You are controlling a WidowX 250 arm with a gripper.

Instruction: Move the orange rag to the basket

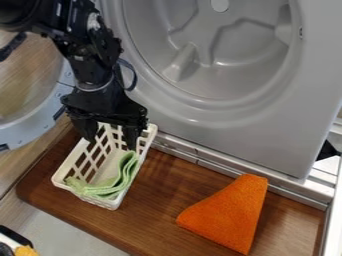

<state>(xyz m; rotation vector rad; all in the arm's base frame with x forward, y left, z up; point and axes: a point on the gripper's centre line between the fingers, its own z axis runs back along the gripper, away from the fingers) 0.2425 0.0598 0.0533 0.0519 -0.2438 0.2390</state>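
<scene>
In the camera view, the black arm comes in from the upper left, and its gripper (111,143) hangs over the far part of the white lattice basket (112,204). The two fingers stand apart, pointing down, with a gap between them. A folded light green cloth (110,187) lies in the near part of the basket, partly against its right side. The orange rag (230,212) is outside the basket, well apart from it, spread in a rough wedge on the brown wooden counter (167,185) toward the lower right. Behind the counter stands a grey appliance (267,120) with a round hollow in its front; a rounded door (37,122) is at the left. Something yellow (25,251) shows at the bottom left corner.
</scene>
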